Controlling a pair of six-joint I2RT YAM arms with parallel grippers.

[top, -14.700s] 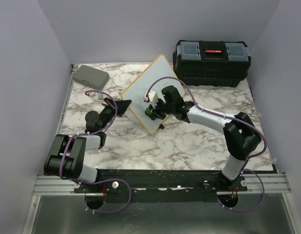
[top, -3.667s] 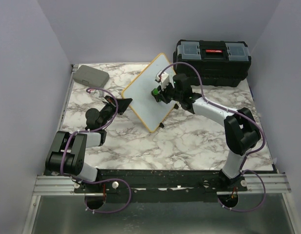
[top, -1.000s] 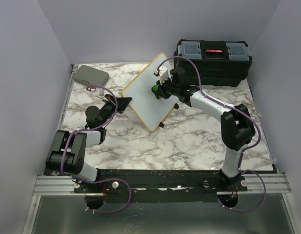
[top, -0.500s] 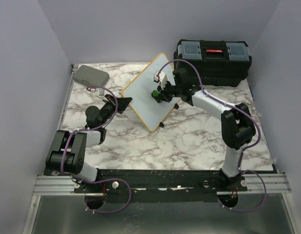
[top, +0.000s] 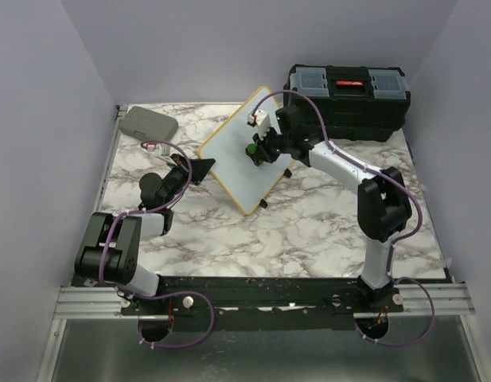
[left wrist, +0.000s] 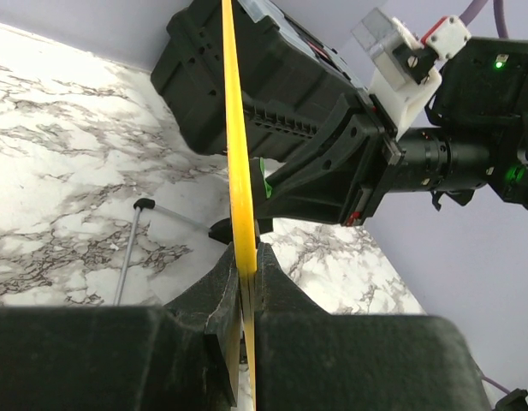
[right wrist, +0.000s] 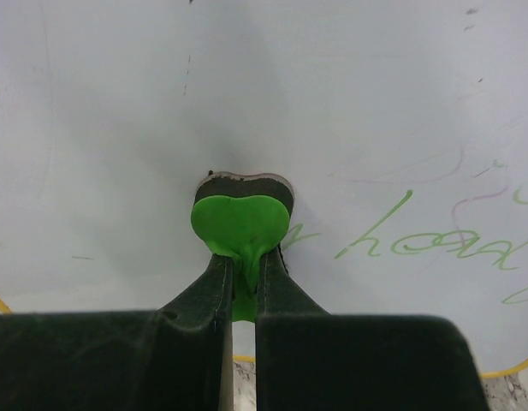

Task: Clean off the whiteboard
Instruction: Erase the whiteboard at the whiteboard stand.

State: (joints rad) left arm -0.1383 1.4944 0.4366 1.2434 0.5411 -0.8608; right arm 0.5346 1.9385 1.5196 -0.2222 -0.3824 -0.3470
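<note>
The whiteboard [top: 229, 155], white with a yellow frame, stands tilted on the marble table. My left gripper [top: 204, 169] is shut on its left frame edge [left wrist: 236, 171]. My right gripper [top: 257, 151] is shut on a small green eraser [right wrist: 240, 224] whose dark pad presses against the board face [right wrist: 118, 128]. Green handwriting [right wrist: 418, 240] remains on the board just right of the eraser.
A black toolbox [top: 345, 102] stands at the back right, close behind the right arm. A flat grey case [top: 149, 123] lies at the back left. A thin metal rod [left wrist: 131, 248] with a black tip, part of the board's stand, rests on the table behind the board.
My right gripper has slid the eraser back and forth over the upper middle of the board. The left gripper keeps holding the frame still.
</note>
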